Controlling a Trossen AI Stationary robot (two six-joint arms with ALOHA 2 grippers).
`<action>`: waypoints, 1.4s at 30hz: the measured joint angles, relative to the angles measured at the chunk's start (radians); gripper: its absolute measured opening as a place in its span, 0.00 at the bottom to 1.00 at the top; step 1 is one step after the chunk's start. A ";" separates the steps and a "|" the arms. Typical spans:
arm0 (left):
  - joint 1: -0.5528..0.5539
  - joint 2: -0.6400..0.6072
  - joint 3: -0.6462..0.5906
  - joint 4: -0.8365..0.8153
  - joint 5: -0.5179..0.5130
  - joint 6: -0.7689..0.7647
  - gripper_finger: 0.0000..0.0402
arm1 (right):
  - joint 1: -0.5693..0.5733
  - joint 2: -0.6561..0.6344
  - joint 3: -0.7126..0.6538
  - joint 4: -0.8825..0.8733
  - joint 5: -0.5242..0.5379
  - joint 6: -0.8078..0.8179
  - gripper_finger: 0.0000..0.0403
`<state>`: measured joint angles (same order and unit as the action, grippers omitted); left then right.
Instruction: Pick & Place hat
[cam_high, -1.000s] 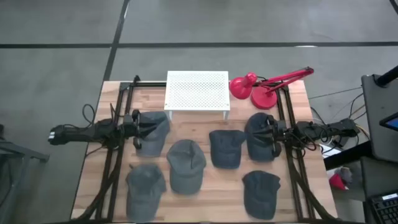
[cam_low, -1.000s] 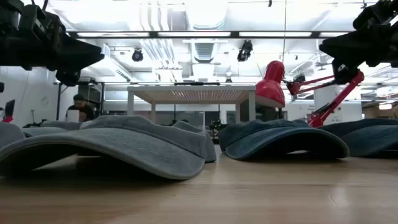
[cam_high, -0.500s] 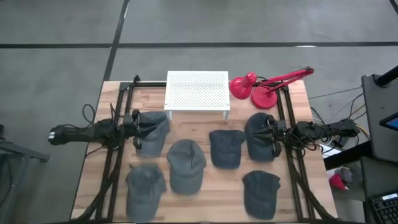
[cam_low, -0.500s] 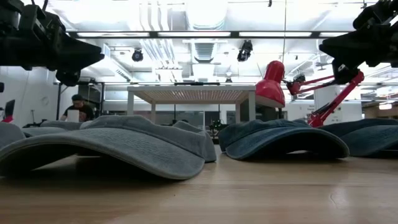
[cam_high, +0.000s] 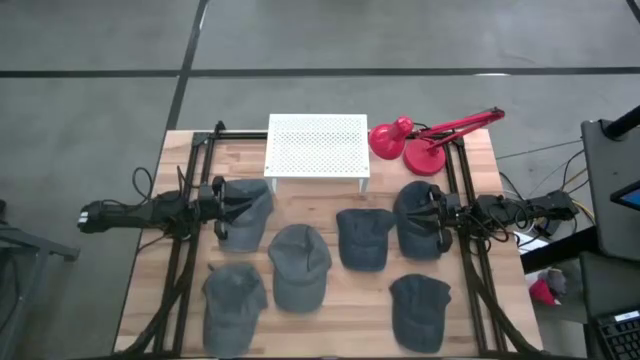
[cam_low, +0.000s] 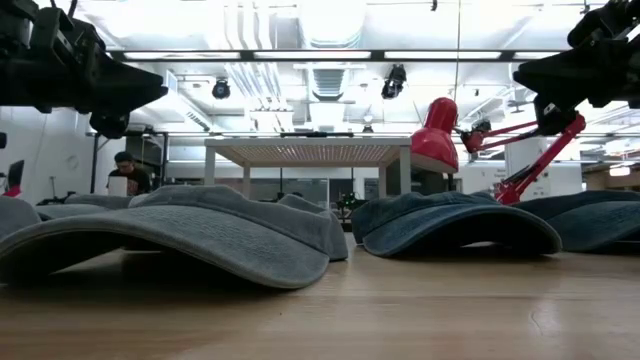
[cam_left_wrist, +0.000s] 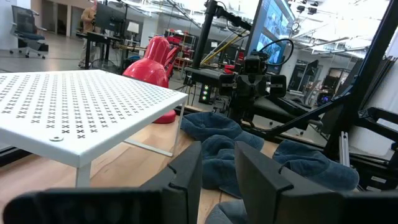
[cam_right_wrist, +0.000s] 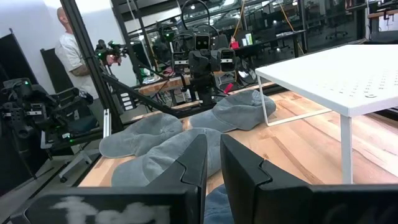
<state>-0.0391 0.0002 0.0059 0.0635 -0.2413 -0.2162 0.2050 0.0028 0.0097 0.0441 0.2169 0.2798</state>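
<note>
Several grey-blue caps lie crown up on the wooden table (cam_high: 330, 330). One hat (cam_high: 248, 212) lies under my left gripper (cam_high: 222, 203), another hat (cam_high: 414, 222) under my right gripper (cam_high: 432, 215). Both grippers point level toward the table's middle and hang above the hats, as the low view shows for the left gripper (cam_low: 135, 95) and the right gripper (cam_low: 530, 75). The left gripper (cam_left_wrist: 217, 149) shows a narrow gap between its fingers. The right gripper (cam_right_wrist: 213, 140) has its fingers almost together. Neither has anything between its fingers.
A white perforated shelf (cam_high: 317, 146) stands on thin legs at the table's far middle. A red desk lamp (cam_high: 420, 140) stands at the far right. Black rails (cam_high: 185, 250) run along both sides. Bare wood (cam_high: 330, 205) shows between the shelf and the hats. A person (cam_right_wrist: 71, 56) stands beyond the table.
</note>
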 joint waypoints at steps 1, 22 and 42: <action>0.000 0.000 0.000 0.000 0.000 0.000 0.25 | 0.000 0.000 0.000 0.000 0.000 0.000 0.11; 0.000 0.000 0.000 0.000 0.000 0.000 0.25 | 0.000 0.000 0.000 0.000 0.002 -0.179 0.11; 0.000 0.000 0.000 0.000 0.000 0.000 0.25 | 0.000 0.000 0.000 0.188 0.116 -0.077 0.11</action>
<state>-0.0389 0.0005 0.0059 0.0635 -0.2413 -0.2163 0.2047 0.0025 0.0097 0.2323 0.3333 0.2032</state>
